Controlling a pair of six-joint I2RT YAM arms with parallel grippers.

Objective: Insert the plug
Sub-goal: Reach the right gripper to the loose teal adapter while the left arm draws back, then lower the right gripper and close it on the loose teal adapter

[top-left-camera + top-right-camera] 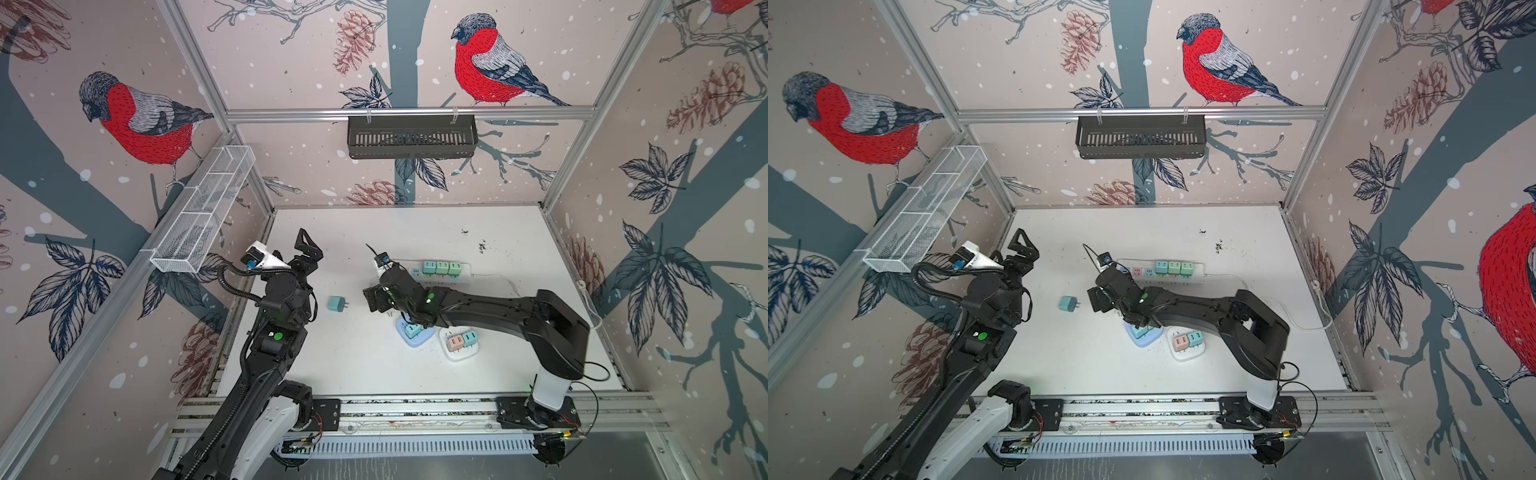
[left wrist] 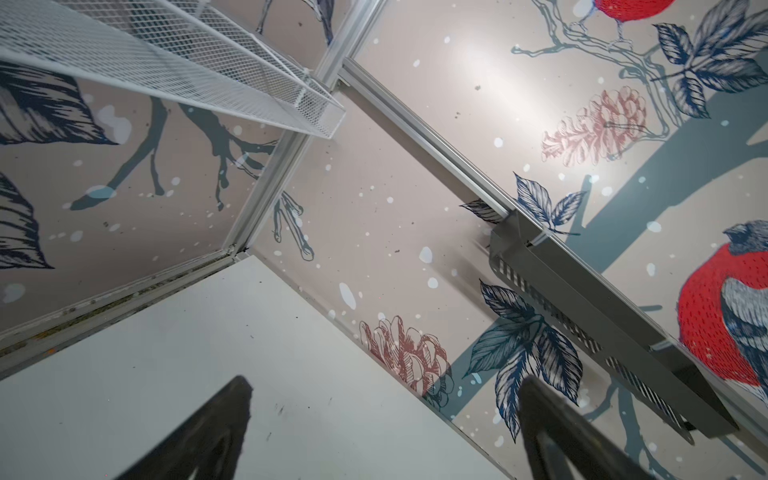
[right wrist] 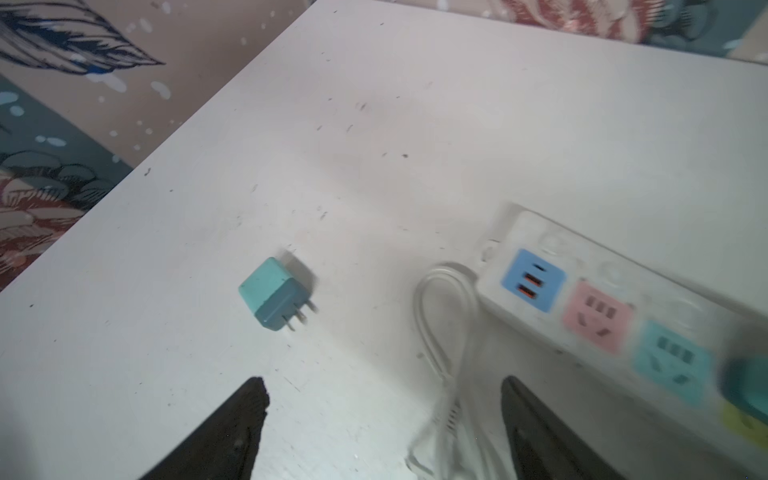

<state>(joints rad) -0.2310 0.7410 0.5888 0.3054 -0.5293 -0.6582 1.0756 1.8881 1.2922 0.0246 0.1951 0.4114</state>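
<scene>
A teal plug (image 1: 337,304) (image 1: 1069,304) (image 3: 272,293) lies on its side on the white table, prongs pointing toward my right gripper. The white power strip (image 1: 428,272) (image 1: 1160,272) (image 3: 602,307) lies behind it, with free blue, pink and teal sockets at its near end. My right gripper (image 1: 374,300) (image 1: 1099,300) (image 3: 384,386) hovers open just right of the plug, holding nothing; a white cord loop (image 3: 440,316) runs below it. My left gripper (image 1: 309,249) (image 1: 1022,247) (image 2: 384,386) is open and empty, raised toward the back left corner.
Three plugs (image 1: 441,268) sit in the strip. A blue socket base (image 1: 413,334) with a teal plug and a white base (image 1: 461,345) with a pink and a teal plug lie under my right arm. A white wire basket (image 1: 203,216) and a black basket (image 1: 411,137) hang on the walls.
</scene>
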